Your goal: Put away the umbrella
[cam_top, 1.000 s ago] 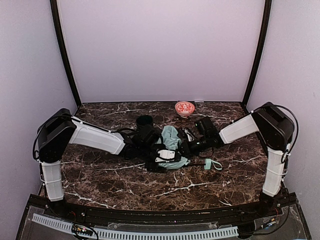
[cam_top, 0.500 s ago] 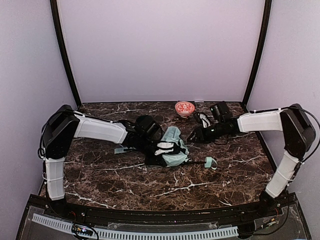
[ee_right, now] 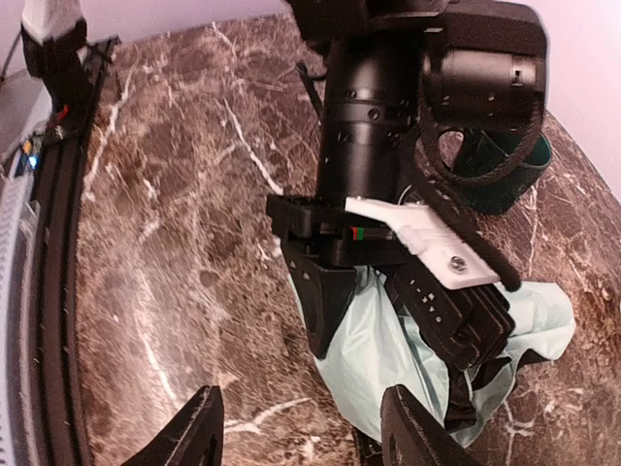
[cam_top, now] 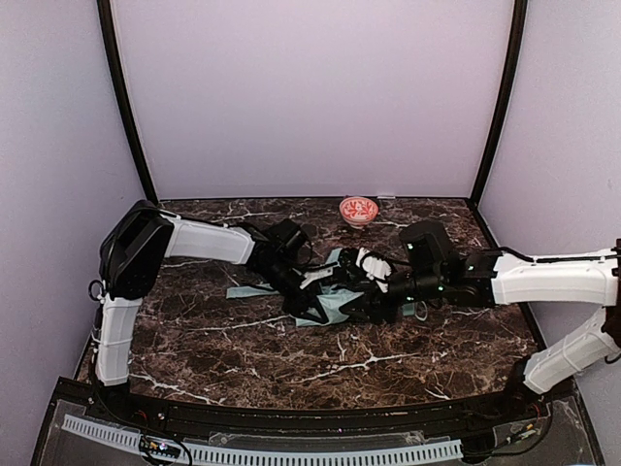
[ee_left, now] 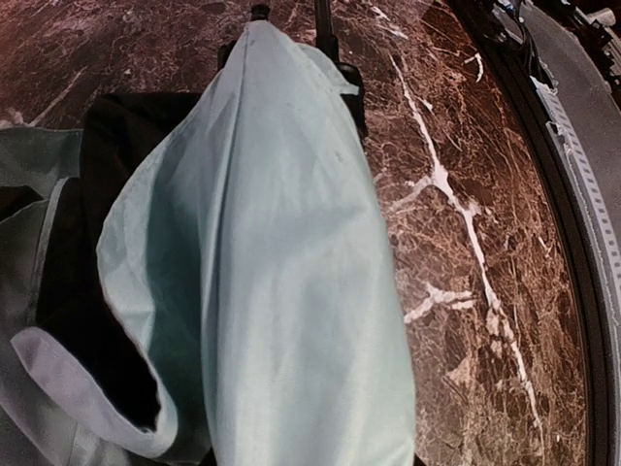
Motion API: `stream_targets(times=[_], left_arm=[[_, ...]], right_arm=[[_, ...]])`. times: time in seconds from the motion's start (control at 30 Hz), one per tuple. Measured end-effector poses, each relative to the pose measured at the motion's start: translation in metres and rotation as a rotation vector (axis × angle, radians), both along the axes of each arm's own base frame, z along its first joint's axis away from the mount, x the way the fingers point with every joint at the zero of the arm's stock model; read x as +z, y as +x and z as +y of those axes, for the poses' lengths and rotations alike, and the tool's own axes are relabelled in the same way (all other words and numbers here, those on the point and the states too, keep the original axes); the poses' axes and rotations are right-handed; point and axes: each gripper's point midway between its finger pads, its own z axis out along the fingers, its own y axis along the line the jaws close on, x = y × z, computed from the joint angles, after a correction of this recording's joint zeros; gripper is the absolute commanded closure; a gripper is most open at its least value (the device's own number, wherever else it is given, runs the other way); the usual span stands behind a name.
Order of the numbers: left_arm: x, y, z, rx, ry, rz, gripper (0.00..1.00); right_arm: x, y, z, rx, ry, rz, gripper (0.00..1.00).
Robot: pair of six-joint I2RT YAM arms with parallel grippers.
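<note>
Lying crumpled on table (cam_top: 194, 340), umbrella (ee_left: 272, 243) near mug (ee_right: 506, 183).

- Your left arm (cam_top: 209, 240) and right arm (cam_top: 553, 280): white shells, black joints.
- On your left hand (ee_right: 398, 340): white plate (ee_right: 408, 228), one screw (ee_right: 454, 260), looped black cable (ee_right: 469, 241).
- Your right hand (ee_right: 303, 400): black fingers (ee_right: 199, 432).

There is one umbrella (cam_top: 325, 309), lying on the one marble table (cam_top: 194, 340). One small red bowl (cam_top: 358, 210) stands behind the umbrella, near the back wall and well apart from it. One dark green mug (ee_right: 505, 189) stands near the umbrella, partly hidden by an arm. Two robot arms reach in over the umbrella: one left arm (cam_top: 209, 243) and one right arm (cam_top: 548, 282).
</note>
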Motion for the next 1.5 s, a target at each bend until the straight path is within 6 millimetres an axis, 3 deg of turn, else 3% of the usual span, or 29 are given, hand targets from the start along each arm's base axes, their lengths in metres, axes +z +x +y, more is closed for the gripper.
stream_targets(times=[0.2,0.57,0.63,0.7,0.77,0.83,1.0,1.07,1.2,1.3,1.5], left_arm=[[0.000,-0.006,0.000,-0.014,0.005,0.049,0.91],[0.000,-0.014,0.002,-0.036,0.010,0.124,0.91],[0.000,-0.014,0.002,-0.037,0.009,0.140,0.92],[0.000,-0.014,0.002,-0.039,0.008,0.155,0.91],[0.000,-0.014,0.003,-0.042,0.011,0.168,0.78],[0.000,-0.014,0.004,-0.045,0.011,0.175,0.57],[0.006,-0.008,0.008,0.041,0.008,0.247,0.22],[0.012,-0.006,0.014,0.090,-0.015,0.247,0.14],[0.029,0.000,0.044,0.214,-0.082,0.142,0.13],[0.045,0.008,0.064,0.283,-0.150,-0.017,0.18],[0.071,0.007,0.072,0.256,-0.229,-0.265,0.30]], right_arm=[[-0.045,0.015,0.007,0.049,-0.204,-0.156,0.33],[-0.113,0.034,0.014,0.146,-0.508,-0.349,0.34],[-0.117,0.038,0.016,0.145,-0.536,-0.376,0.47],[-0.119,0.040,0.018,0.148,-0.553,-0.392,0.73],[-0.123,0.036,0.018,0.159,-0.565,-0.380,0.86],[-0.125,0.033,0.018,0.153,-0.560,-0.355,0.92],[-0.130,0.024,0.019,0.134,-0.529,-0.267,0.96],[-0.130,0.020,0.018,0.118,-0.505,-0.233,0.97],[-0.132,0.010,0.019,0.106,-0.458,-0.145,0.97],[-0.134,0.004,0.020,0.105,-0.426,-0.061,0.98],[-0.130,0.006,0.025,0.114,-0.367,0.131,0.97]])
